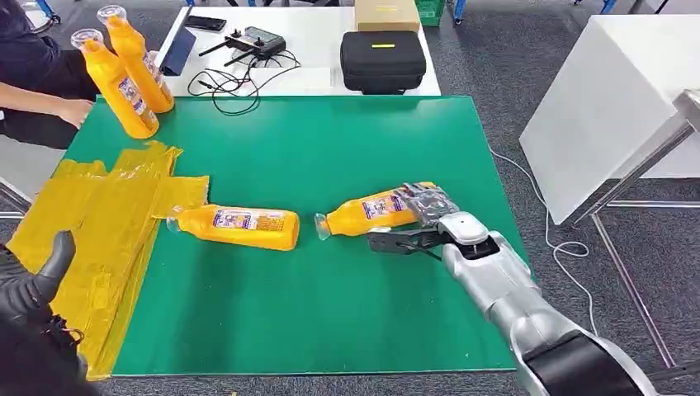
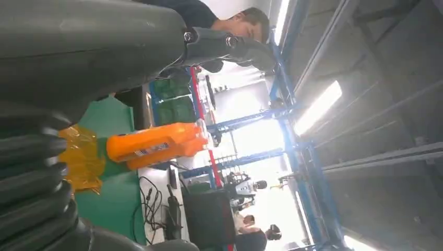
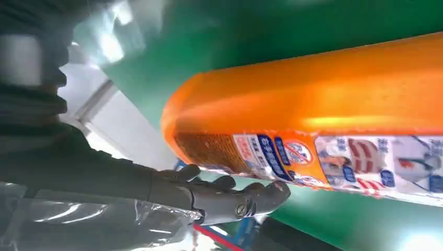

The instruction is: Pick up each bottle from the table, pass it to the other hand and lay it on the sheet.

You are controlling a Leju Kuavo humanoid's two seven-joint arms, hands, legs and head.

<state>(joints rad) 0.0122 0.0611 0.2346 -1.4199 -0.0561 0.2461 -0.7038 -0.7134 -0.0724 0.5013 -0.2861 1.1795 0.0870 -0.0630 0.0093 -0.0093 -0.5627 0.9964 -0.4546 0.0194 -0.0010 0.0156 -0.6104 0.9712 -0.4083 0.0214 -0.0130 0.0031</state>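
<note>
Right hand (image 1: 417,216) wrapped round base of lying bottle (image 1: 367,213), mid-bench toward right edge. Left hand (image 1: 33,285) open, empty, over sheet (image 1: 115,214). Advice: firm grip before lifting; keep level for handover.

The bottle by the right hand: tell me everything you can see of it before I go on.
The bottle is orange plastic with a clear cap and a printed blue and white label along its side. It lies on its side on the green table, cap pointing toward the other lying bottle, from which it is apart. The right hand is at its base end, dark fingers lying alongside the bottom edge; whether they have a firm grip cannot be told.
</note>
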